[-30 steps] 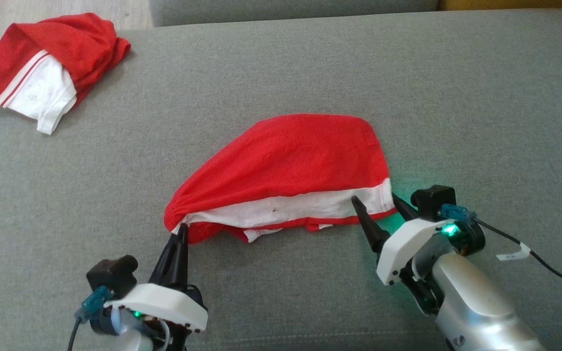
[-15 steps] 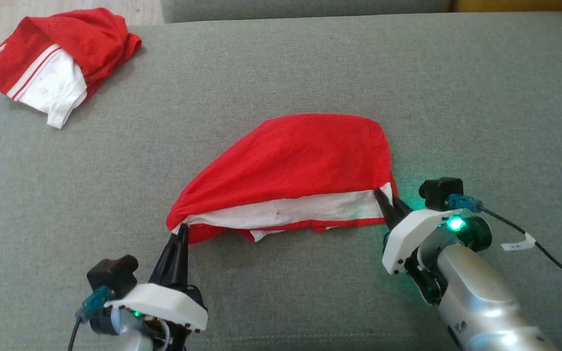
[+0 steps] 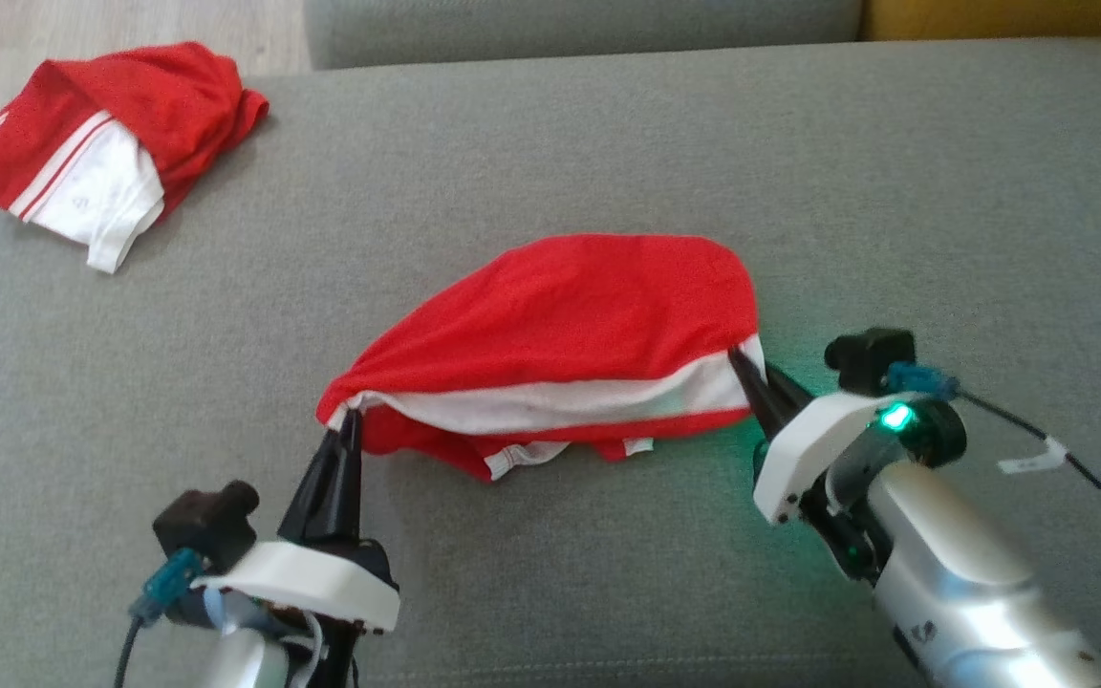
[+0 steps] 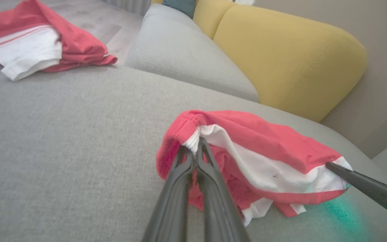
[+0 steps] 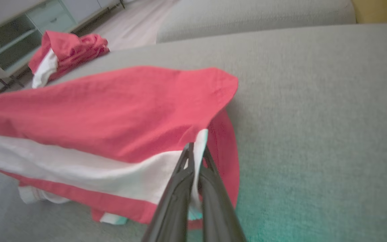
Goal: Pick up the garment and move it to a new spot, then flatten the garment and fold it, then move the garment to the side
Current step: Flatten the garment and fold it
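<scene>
Garment [image 3: 570, 306] tight in L claw [image 3: 350, 422], R claw [image 3: 738, 359] — yellow cushion [image 4: 281, 57] in L-wrist view

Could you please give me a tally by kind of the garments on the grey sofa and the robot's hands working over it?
Red-and-white garments: 2, the held garment and the other garment at the far left corner.
Robot hands: 2, the left hand and the right hand, each shut on the held garment.
Total: 4

I work over a wide grey sofa seat [image 3: 550, 143]. Behind it I see a second grey cushion [image 4: 180, 50], a yellow backrest [image 4: 281, 57] and a beige wall [image 4: 375, 27]. Pale wooden floor [image 5: 139, 23] leads to a low cabinet [image 5: 15, 37]
</scene>
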{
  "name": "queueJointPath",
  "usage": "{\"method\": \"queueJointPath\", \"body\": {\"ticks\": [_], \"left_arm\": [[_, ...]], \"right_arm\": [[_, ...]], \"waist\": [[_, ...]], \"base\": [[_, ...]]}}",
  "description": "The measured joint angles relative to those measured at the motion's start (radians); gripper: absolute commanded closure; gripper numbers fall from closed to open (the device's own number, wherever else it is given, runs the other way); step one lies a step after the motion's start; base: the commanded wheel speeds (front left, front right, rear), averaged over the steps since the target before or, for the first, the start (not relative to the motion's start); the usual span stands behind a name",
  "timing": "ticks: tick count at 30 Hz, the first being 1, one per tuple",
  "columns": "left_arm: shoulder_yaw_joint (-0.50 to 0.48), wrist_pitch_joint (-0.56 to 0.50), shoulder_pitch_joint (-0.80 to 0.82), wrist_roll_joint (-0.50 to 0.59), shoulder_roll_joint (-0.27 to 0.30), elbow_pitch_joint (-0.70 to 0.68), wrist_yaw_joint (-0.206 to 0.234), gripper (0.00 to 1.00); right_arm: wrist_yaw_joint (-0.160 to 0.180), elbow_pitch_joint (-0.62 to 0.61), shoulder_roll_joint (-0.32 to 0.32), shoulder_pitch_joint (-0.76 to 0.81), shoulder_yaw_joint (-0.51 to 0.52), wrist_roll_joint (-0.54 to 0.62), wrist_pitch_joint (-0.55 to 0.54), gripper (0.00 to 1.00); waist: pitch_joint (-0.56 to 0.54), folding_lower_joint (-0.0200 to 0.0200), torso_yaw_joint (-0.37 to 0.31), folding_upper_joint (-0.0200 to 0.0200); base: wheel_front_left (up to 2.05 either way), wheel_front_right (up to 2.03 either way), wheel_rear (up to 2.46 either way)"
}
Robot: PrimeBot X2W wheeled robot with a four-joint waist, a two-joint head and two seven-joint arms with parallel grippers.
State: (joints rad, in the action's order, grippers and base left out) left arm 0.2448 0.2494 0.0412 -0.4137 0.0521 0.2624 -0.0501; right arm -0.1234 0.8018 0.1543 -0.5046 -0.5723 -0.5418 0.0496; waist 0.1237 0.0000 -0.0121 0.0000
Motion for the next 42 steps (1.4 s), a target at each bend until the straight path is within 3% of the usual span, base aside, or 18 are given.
{"method": "queueJointPath", "body": {"ticks": [7,15,26,31,37,42], "left_arm": [[0.001,-0.006,0.003,0.031,0.045,-0.150,-0.019,1.00],[-0.007,-0.128,0.051,0.054,0.149,-0.413,-0.021,1.00],[-0.008,-0.343,0.251,0.059,0.300,-0.684,-0.057,1.00],[-0.007,-0.405,0.370,0.032,0.328,-0.744,-0.066,1.00],[-0.003,-0.452,0.463,-0.013,0.340,-0.676,-0.073,1.00],[0.012,-0.469,0.539,-0.050,0.348,-0.501,-0.073,1.00]], "right_arm": [[0.000,-0.230,0.049,0.004,0.033,-0.075,0.019,1.00],[0.000,-0.533,0.104,0.052,0.123,-0.076,0.009,1.00],[0.000,-0.977,0.147,0.088,0.314,-0.035,-0.142,1.00],[0.000,-1.130,0.143,0.088,0.384,-0.008,-0.212,1.00],[0.000,-1.163,0.132,0.086,0.402,0.015,-0.296,1.00],[0.000,-1.011,0.095,0.000,0.334,-0.003,-0.327,1.00]], "waist": [[-0.039,0.0000,-0.019,0.0000],[-0.087,0.0000,-0.037,0.0000],[-0.097,0.0000,-0.058,0.0000],[-0.084,0.0000,-0.066,0.0000],[-0.044,0.0000,-0.070,0.0000],[0.019,0.0000,-0.078,0.0000]], "base": [[0.00,0.00,0.00],[0.00,0.00,0.00],[0.00,0.00,0.00],[0.00,0.00,0.00],[0.00,0.00,0.00],[0.00,0.00,0.00]]}}
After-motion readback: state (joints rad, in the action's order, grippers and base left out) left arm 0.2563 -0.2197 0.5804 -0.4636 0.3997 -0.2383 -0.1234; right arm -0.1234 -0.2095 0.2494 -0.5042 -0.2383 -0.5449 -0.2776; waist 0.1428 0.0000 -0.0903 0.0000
